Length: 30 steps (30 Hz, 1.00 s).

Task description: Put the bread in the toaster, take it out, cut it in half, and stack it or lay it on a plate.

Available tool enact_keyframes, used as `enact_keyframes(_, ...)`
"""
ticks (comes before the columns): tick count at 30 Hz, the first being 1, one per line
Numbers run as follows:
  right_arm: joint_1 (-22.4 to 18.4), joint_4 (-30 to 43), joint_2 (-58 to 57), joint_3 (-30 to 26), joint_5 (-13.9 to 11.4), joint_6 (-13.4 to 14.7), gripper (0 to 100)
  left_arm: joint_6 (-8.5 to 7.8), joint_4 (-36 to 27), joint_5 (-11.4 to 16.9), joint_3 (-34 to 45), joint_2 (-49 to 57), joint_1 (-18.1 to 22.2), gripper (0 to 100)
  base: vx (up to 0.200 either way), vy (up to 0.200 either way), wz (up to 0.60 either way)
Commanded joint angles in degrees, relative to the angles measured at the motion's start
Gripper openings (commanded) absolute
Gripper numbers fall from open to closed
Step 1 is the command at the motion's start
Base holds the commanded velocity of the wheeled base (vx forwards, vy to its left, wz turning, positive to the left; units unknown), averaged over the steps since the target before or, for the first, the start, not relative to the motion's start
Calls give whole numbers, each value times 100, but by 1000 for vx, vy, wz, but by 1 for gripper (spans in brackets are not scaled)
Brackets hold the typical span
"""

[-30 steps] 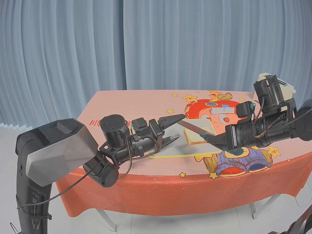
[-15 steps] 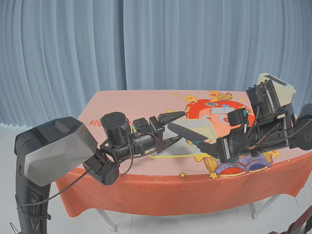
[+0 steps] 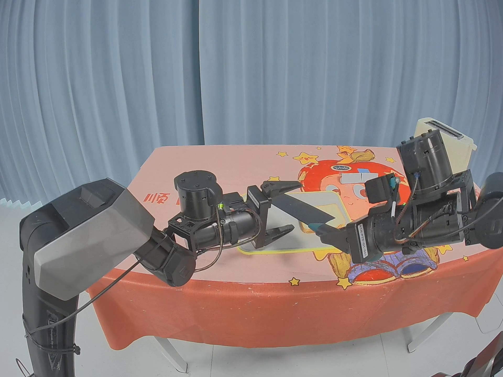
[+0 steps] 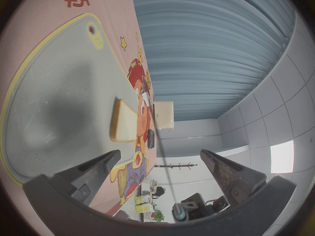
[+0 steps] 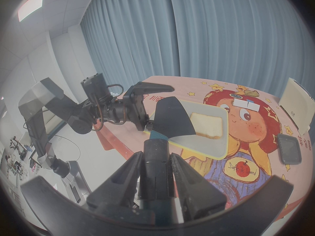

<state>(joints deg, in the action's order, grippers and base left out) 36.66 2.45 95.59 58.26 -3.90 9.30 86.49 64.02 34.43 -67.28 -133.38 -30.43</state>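
A slice of bread (image 4: 124,122) lies flat on the grey, yellow-rimmed cutting board (image 4: 59,92), near its right end; it looks like one piece (image 5: 206,124). My right gripper (image 3: 329,232) is shut on the teal handle of a knife, whose dark blade (image 3: 301,210) hangs above the board (image 3: 283,244), hiding the bread there. My left gripper (image 3: 285,208) stands open over the board's left part, one finger above the other, with the blade's tip between them but apart from both. The cream toaster (image 3: 445,142) stands at the table's far right.
A small black tray (image 5: 288,148) lies on the orange cartoon-print cloth between the board and the toaster (image 5: 297,105). The table's front edge runs just below both arms. Blue curtains hang behind the table.
The right gripper has turned the knife, blade now showing its flat side. The left gripper rolled so its open fingers bracket the blade's tip.
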Motion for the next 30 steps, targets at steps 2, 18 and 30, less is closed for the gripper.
enact_keyframes(2, 70, -17, 4, -69, 74, -16, 0, 245, 5, -15, -154, 14, 2, 100, 0, 0, 0)
enact_keyframes(18, 52, -509, 101, -122, 162, 81, 0, 474, 22, 20, -207, -4, 28, 0, 0, 0, 0)
enact_keyframes(30, 61, -878, 48, -113, 153, 239, 100, 465, 49, 20, -207, 5, 46, 0, 0, 0, 0)
